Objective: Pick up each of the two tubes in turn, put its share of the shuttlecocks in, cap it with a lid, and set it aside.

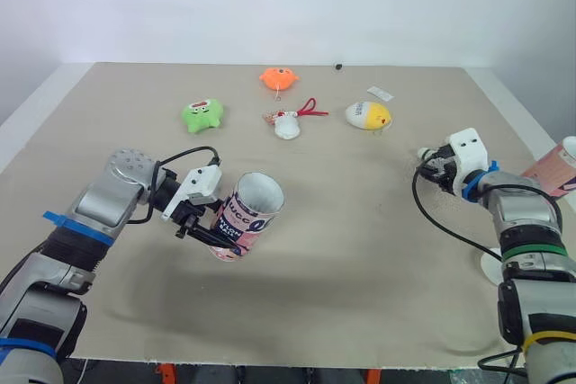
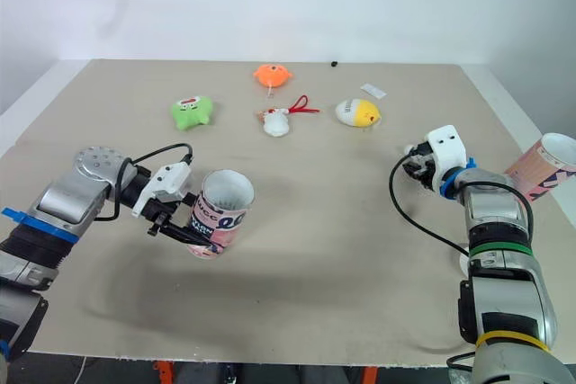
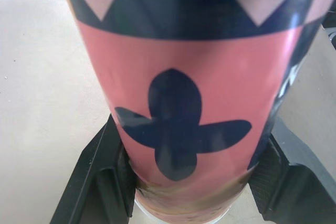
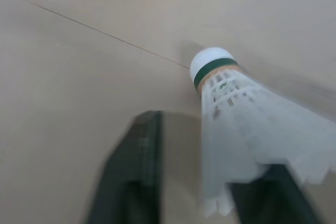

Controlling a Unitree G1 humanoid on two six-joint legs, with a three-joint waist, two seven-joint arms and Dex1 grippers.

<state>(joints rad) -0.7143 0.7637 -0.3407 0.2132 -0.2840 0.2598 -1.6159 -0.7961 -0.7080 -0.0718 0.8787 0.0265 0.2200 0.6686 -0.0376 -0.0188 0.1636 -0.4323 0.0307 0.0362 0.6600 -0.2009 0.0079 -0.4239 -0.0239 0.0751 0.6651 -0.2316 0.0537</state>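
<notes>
Beige desk (image 1: 360, 249) work looks well along: left fingers (image 3: 100, 177) clamp a tilted, uncapped pink tube (image 1: 245, 215) at lower left, right fingers (image 4: 139, 166) stand apart beside a shuttlecock (image 4: 236, 108) at mid-right, and the other tube (image 1: 556, 168) stands capped at the right edge.

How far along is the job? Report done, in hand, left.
Done: the tube at the right edge of the table is capped and set aside. In hand: the left gripper holds one tube, mouth open; the right gripper is at a shuttlecock. Left: loading, capping, setting aside.
</notes>
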